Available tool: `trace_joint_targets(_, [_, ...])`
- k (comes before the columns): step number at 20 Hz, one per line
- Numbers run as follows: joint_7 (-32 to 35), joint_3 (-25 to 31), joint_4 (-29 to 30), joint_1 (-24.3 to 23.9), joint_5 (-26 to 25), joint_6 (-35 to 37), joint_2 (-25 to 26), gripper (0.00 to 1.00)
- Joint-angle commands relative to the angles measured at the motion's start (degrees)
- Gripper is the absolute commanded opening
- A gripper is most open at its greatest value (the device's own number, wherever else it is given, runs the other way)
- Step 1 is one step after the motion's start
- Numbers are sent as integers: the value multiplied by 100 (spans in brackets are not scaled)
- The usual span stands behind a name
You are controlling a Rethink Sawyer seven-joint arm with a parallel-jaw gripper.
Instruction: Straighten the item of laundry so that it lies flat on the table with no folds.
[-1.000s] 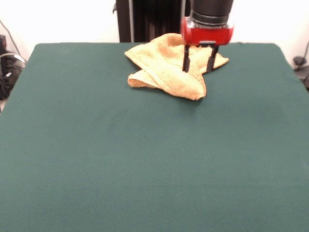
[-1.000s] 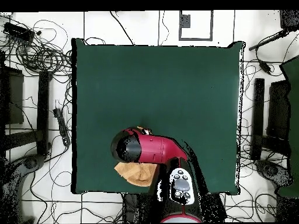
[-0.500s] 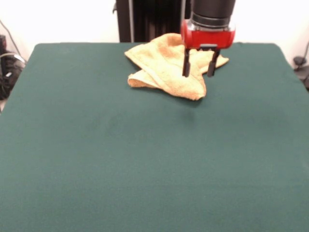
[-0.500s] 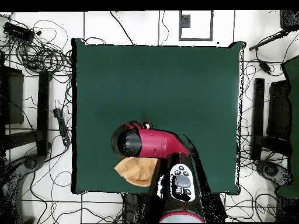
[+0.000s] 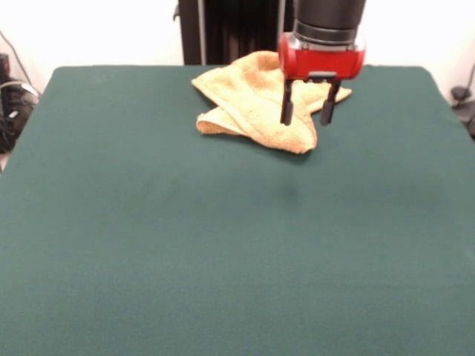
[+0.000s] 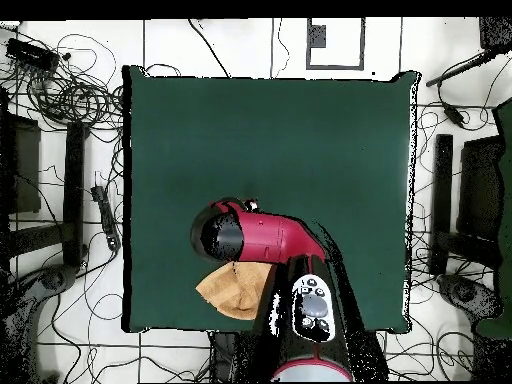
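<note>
One towel (image 5: pixel 256 104) lies bunched at the desk's (image 5: pixel 223 245) 12 o'clock edge. The open, empty gripper (image 5: pixel 306 117) hangs above it. Next, I think: drop, pinch a corner.

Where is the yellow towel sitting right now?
In the front view the towel lies crumpled at the table's far edge, a little right of centre, with the open pincer at its right end.

Yellow-orange towel (image 5: pixel 256 104), seemingly folded over itself, green table (image 5: pixel 223 245)
</note>
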Motion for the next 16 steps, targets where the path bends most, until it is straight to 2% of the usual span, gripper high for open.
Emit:
trace_joint_targets(1, [759,366,-22,71,71,577,328,100])
trace_joint_targets(6, [774,352,63,65,114,781,133,100])
trace_joint_targets(11, [768,346,115,54,53,675,138,100])
trace_joint_targets(16, [709,385,573,25,-34,604,-142,100])
